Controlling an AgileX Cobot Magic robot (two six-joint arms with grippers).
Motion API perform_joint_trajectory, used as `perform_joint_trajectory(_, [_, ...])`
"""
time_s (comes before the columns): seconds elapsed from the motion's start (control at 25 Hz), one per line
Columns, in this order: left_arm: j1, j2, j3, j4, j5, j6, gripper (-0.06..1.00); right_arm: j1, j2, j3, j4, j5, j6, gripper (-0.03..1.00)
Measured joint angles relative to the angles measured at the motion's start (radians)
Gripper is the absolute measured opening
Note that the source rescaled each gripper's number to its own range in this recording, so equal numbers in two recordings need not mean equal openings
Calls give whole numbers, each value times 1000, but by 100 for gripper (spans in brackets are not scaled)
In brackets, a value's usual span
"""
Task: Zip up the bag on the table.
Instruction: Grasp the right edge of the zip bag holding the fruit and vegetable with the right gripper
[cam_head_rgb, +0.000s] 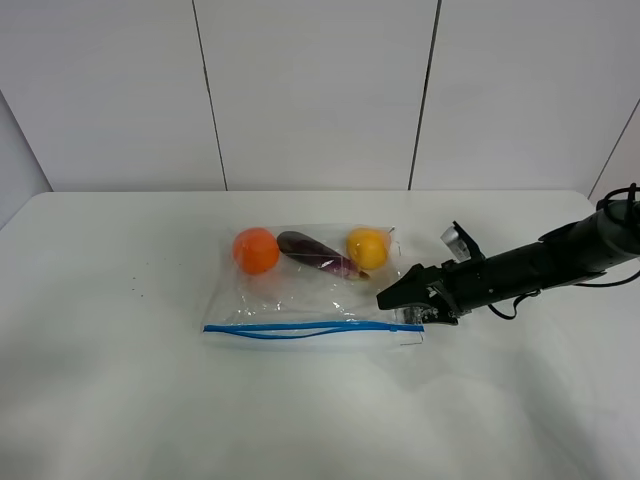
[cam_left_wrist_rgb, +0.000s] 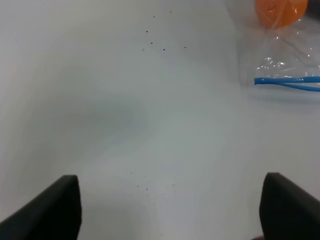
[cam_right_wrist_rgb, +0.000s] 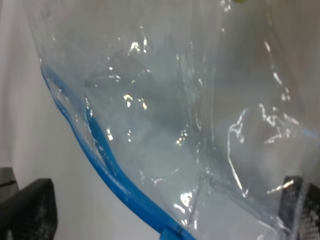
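The clear bag (cam_head_rgb: 310, 295) lies in the middle of the white table (cam_head_rgb: 120, 380). An orange (cam_head_rgb: 255, 250), a purple eggplant (cam_head_rgb: 320, 255) and a yellow pear (cam_head_rgb: 367, 248) sit inside along its far side. Its blue zip strip (cam_head_rgb: 300, 328) runs along the near edge, and its two lines part in the middle. My right gripper (cam_head_rgb: 405, 300) is open at the bag's right end. In the right wrist view the strip (cam_right_wrist_rgb: 107, 167) and the plastic lie between its fingers (cam_right_wrist_rgb: 27, 210). My left gripper (cam_left_wrist_rgb: 170, 205) is open over bare table, left of the bag's corner (cam_left_wrist_rgb: 280, 75).
A white panelled wall (cam_head_rgb: 320, 90) stands behind the table. The right arm (cam_head_rgb: 540, 262) reaches in low from the right edge. The left arm does not show in the exterior high view.
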Motion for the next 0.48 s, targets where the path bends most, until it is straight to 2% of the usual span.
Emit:
perform_joint_trajectory(0.12, [0,0,0,0,0,0,100,0,5,0,7,1,-3,93])
perform_joint_trajectory(0.24, [0,0,0,0,0,0,100,0,6,0,7,0,-2,83])
perform_joint_trajectory(0.36, [0,0,0,0,0,0,100,0,6,0,6,0,1,65])
perform_joint_trajectory(0.48, [0,0,0,0,0,0,100,0,6,0,-5,-1,6,36])
